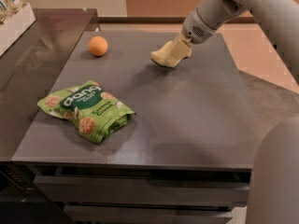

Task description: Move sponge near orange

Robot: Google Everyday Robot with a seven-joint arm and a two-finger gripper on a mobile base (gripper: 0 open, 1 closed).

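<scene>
The pale yellow sponge (169, 54) hangs tilted just above the grey table (187, 106), at the back centre-right. My gripper (181, 45) comes in from the upper right and is shut on the sponge's right end. The orange (98, 45) sits on the table at the back left, well apart from the sponge, about a third of the table's width to its left.
A green snack bag (86, 110) lies at the front left of the table. A white box (16, 20) stands on the darker counter at far left. The robot's own body (275, 176) fills the lower right corner.
</scene>
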